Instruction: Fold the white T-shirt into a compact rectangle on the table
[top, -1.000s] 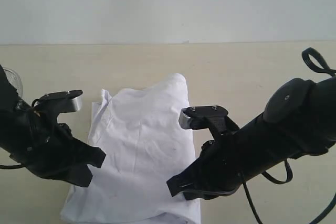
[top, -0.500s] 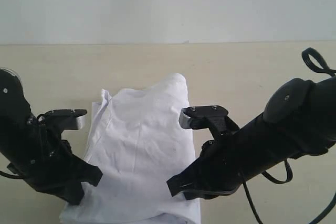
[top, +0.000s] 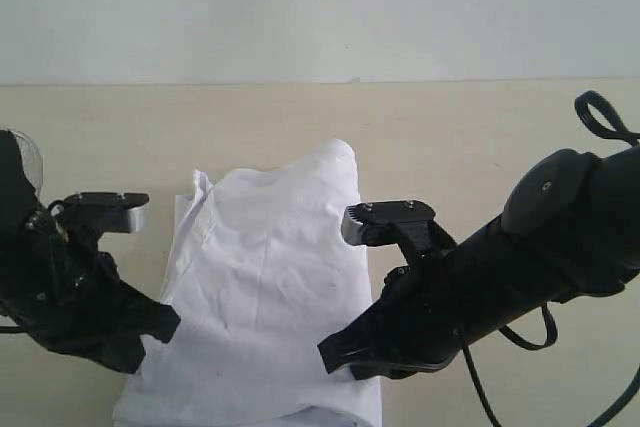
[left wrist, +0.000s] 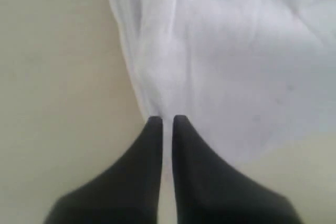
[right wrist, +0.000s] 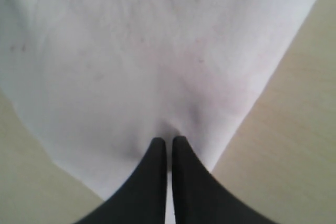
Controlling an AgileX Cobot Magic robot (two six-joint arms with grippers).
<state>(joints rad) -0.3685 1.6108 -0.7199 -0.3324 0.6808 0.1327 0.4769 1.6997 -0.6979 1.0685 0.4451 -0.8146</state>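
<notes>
Now: the white T-shirt [top: 265,287] is lying plain side up on the bench [top: 470,137], narrowed into a long strip running from the near edge away toward the wall. No print is showing. The near end is lying between the two arms, and the far end is bunching into a soft hump.

Left pincer [left wrist: 166,120] is sitting with its jaws together right at the strip's left edge, close to the near corner. A sliver of white is showing between them, but it is not clamped on the cloth. Right pincer [right wrist: 169,141] is holding still over the right side of the near end: jaws together, fabric lying flat under the tips, not clamped on the shirt.

Judgement: the step in hand is looking like smoothing the shirt's left side with the left pincer, before any cross fold carrying the near end over toward the far end. Lengthwise narrowing appears done, so the task is roughly midway.

Notes for doing it well:
- Both arms should be rising together and level, so the near hem is travelling as a straight line without skewing.
- Lifting only enough to clear the cloth below, since the loose layers could be sliding apart.
- Laying the hem square on the far edge before letting go.
- The left grip is sitting very near the edge and is risking slipping off under tension.
</notes>
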